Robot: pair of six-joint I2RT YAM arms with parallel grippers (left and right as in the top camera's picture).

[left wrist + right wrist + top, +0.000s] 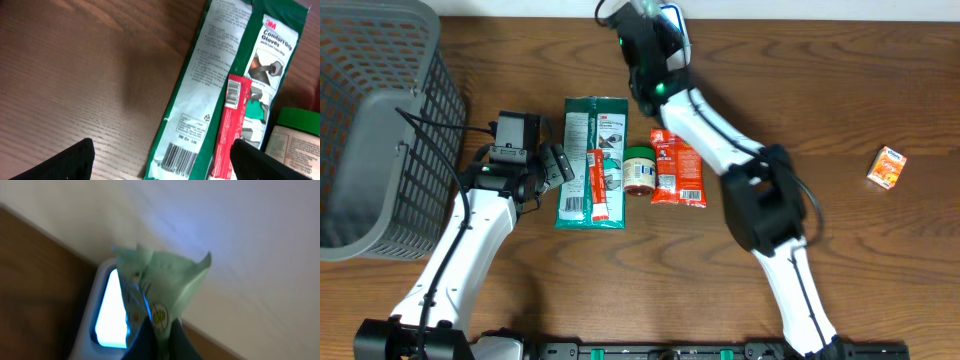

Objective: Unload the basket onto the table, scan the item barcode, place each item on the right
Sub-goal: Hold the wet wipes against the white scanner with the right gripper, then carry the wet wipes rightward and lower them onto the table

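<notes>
- Right wrist view is smeared. The pale green packet (170, 275) carries a round logo I can't read, and its lower end disappears into my right end effector (159, 337).
- The scanner (107, 310) window glares white, and its base is cut by the bottom edge.
- Left wrist: the glove pack (210, 90) runs off top and bottom, and the green-lidded jar (295, 135) is clipped at right.
- Overhead: the basket (430, 110) spills past the left edge.

Green packet (280, 45): "3M", "Comfort Grip Gloves"; by barcode (177, 159), "3M Co".

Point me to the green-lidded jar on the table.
In the overhead view, the green-lidded jar stands near the centre, between the green gloves packet on its left and the red packet on its right, close against both.
</notes>
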